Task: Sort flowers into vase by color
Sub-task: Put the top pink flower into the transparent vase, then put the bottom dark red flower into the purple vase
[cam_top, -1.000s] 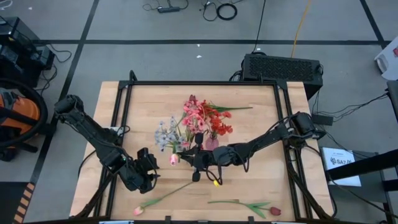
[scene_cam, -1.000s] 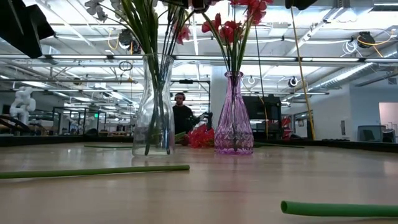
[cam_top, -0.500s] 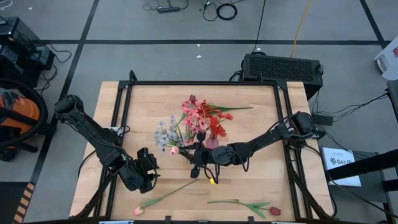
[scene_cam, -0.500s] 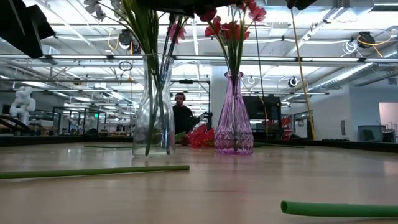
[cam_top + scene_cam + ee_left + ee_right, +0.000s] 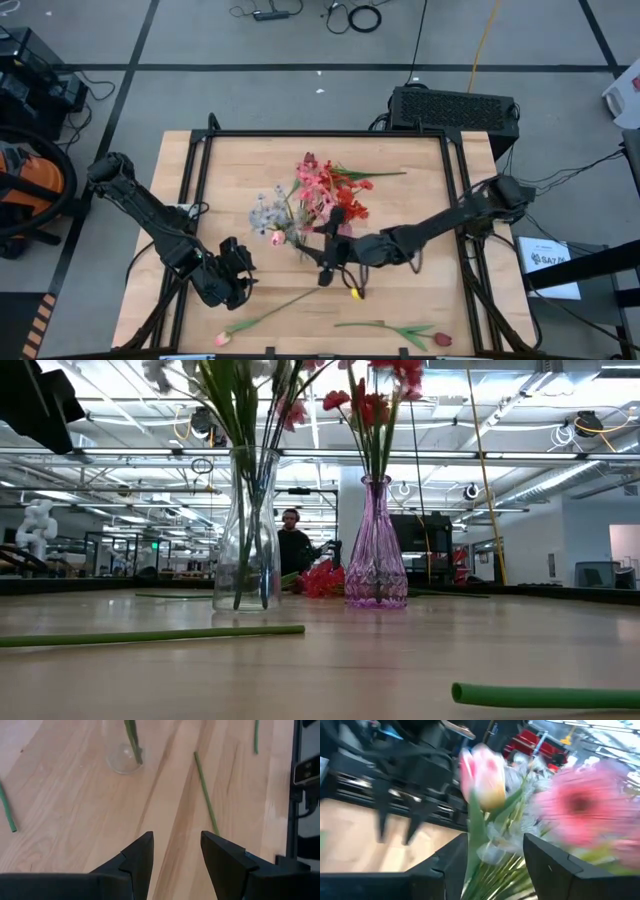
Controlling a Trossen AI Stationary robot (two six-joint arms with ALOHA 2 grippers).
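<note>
Right pincer [image 5: 322, 262]: poised above mid-table beside the bouquets, fingers parted, with a pink tulip [image 5: 482, 775] rising between them; whether they touch its stem cannot be told. That tulip's bloom shows at the near side of the clear vase [image 5: 246, 530], which holds pale white-blue sprays [image 5: 267, 212]. Just beside it stands the purple vase [image 5: 375, 545] with red and pink blooms [image 5: 335, 195]. One green stem [image 5: 375, 174] lies behind the vases toward the far edge.

Left pincer [image 5: 175, 852]: fingers apart and empty, well above the left-near part of the table. Bare wood lies ahead of it up to the clear vase's base.

Near edge: a pink tulip stem [image 5: 262, 318] lies slantwise, and a red tulip [image 5: 400, 331] lies flatter toward the near-right corner, the two well apart.
</note>
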